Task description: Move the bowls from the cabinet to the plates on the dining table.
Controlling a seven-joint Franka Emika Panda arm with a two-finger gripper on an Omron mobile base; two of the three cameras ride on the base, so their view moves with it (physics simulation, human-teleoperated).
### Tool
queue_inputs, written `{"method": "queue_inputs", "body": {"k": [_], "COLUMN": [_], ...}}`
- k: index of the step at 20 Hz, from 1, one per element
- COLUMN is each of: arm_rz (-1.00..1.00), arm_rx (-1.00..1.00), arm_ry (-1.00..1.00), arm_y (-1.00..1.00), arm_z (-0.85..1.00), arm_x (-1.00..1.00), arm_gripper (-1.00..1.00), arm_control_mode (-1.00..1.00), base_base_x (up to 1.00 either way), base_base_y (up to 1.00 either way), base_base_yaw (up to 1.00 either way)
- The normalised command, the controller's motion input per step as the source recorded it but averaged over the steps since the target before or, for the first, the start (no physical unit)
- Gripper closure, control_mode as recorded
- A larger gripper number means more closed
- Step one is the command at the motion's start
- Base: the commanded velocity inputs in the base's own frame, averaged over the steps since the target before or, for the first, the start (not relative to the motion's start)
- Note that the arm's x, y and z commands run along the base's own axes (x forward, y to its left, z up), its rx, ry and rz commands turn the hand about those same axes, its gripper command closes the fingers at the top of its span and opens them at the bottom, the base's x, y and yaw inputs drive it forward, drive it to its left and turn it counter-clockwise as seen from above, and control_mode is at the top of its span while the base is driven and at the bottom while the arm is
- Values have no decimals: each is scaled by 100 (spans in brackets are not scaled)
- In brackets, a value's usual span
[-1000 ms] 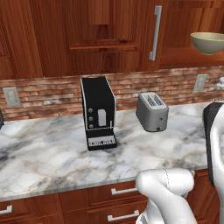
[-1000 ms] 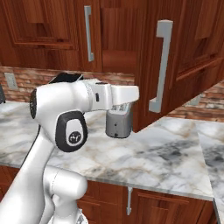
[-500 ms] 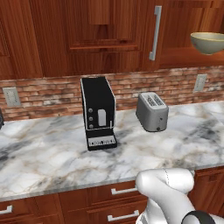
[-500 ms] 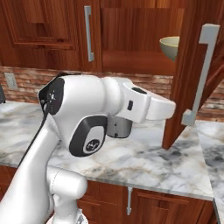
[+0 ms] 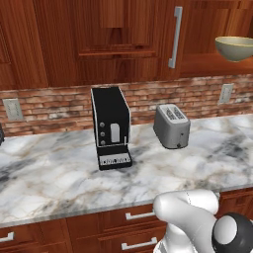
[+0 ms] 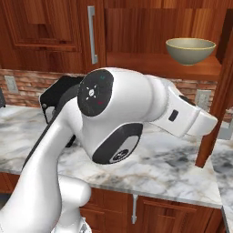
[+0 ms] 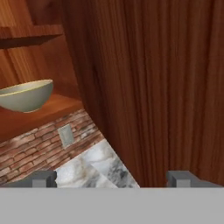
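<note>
A tan-beige bowl [image 6: 190, 50] sits upright on the shelf of the cabinet [image 6: 150, 27], whose right-hand door [image 6: 219, 98] stands swung wide open. The same bowl [image 5: 236, 48] sits at the upper right of the left base view. In the hand view the bowl [image 7: 26, 94] lies to the upper left, and the open door's inner face [image 7: 153, 87] fills the right. My gripper [image 7: 114, 179] is open with nothing between its fingertips [image 7: 43, 178], away from the bowl and close to the door. The plates and the dining table are out of view.
A black coffee machine [image 5: 111, 127] and a silver toaster [image 5: 171, 125] stand on the marble counter [image 5: 59, 183] against the brick wall. A closed cabinet door with a long silver handle [image 5: 174, 37] is left of the open shelf. Drawers [image 5: 140, 215] run under the counter.
The cabinet door has swung from partly open to wide open, baring the bowl in the right base view. My arm has swung to the right with it; the gripper stayed open.
</note>
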Motion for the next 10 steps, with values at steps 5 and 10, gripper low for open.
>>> {"method": "queue_inputs", "body": {"k": [5,10], "arm_rz": [10,9], "arm_rx": [6,2], "arm_ry": [-8,-9], "arm_y": [-16,-13], "arm_z": [-1,-3], "arm_x": [0,0], "arm_gripper": [-100,-100], "arm_control_mode": [-100,-100], "base_base_x": [0,0], "base_base_y": [0,0], "base_base_yaw": [0,0]}}
